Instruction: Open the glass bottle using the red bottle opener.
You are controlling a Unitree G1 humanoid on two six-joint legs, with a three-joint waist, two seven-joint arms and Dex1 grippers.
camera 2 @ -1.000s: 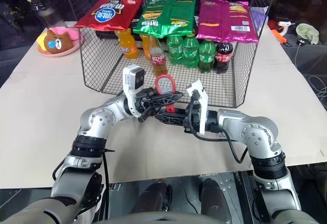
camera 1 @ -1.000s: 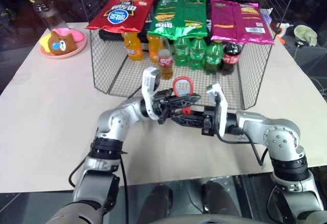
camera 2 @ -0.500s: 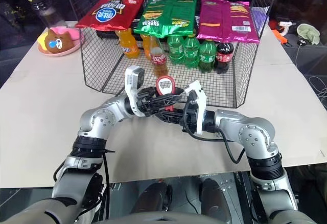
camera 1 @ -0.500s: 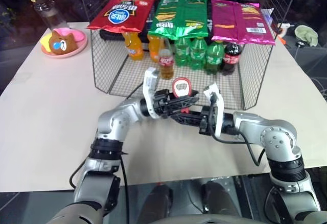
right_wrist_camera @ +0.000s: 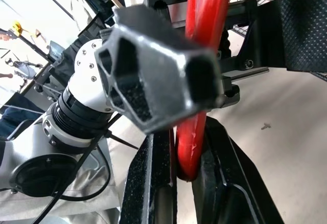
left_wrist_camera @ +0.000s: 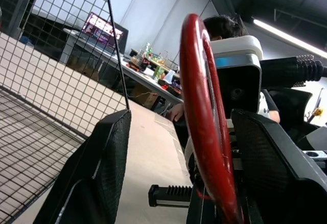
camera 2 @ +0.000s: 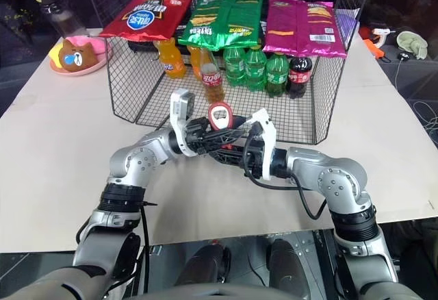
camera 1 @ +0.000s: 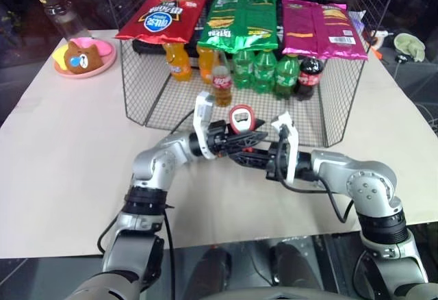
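Observation:
The red bottle opener [camera 1: 241, 118] stands upright above the table, in front of the wire basket. My right gripper [right_wrist_camera: 186, 142] is shut on its slim handle [right_wrist_camera: 191, 152]. My left gripper [camera 1: 246, 138] is open, its two fingers [left_wrist_camera: 110, 168] standing on either side of the opener's loop head [left_wrist_camera: 202, 111], with a clear gap on one side. The two grippers point at each other. The glass bottle [camera 1: 221, 81], with amber drink and a red label, stands inside the basket just behind the opener, apart from both grippers.
The wire basket [camera 1: 137, 88] holds orange soda bottles [camera 1: 178, 61], green bottles [camera 1: 265, 70] and a dark cola bottle [camera 1: 309, 75]. Chip bags [camera 1: 243, 20] lie on its top. A pink plate with a bear toy [camera 1: 83, 57] sits far left. A person [left_wrist_camera: 225, 27] is in the background.
My left gripper, shut on the opener's head a second ago, has opened. The opener stays up in my right gripper, which has closed tighter on the handle.

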